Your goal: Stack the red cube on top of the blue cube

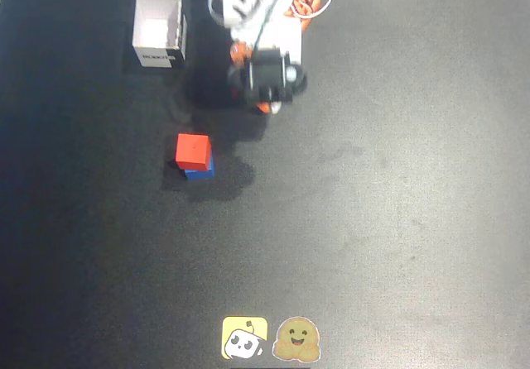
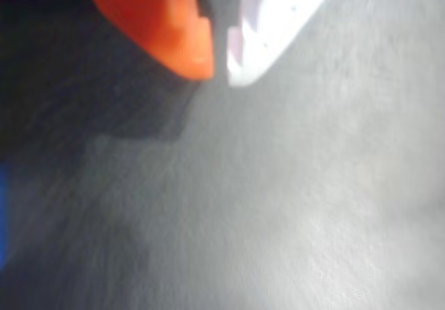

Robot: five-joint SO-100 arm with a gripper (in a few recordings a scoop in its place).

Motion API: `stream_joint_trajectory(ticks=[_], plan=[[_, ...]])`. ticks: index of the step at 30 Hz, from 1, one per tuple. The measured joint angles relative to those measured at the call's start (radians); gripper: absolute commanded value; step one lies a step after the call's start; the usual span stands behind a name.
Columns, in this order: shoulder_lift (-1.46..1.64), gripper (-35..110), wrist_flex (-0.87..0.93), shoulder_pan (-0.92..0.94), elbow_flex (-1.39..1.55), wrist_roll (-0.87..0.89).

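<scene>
The surface [image 1: 397,187] looks like dark matt mat with a fine grain, the red cube [image 1: 192,150] and blue cube [image 1: 201,170] have flat matt faces, and the hand [image 2: 219,63] shows smooth orange and white plastic fingers [image 2: 167,25].

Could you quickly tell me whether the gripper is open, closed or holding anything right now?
Gripper: shut and empty, its orange and white fingertips nearly touching above bare table. The small matte red cube sits on the small matte blue cube.
</scene>
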Motion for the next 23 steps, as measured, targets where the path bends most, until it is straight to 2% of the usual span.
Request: stream_joint_trajectory(ticks=[10,23], plan=[[0.005,0,0.067,0.006,0.011,-0.003],[0.005,0,0.069,0.002,0.011,-0.005]])
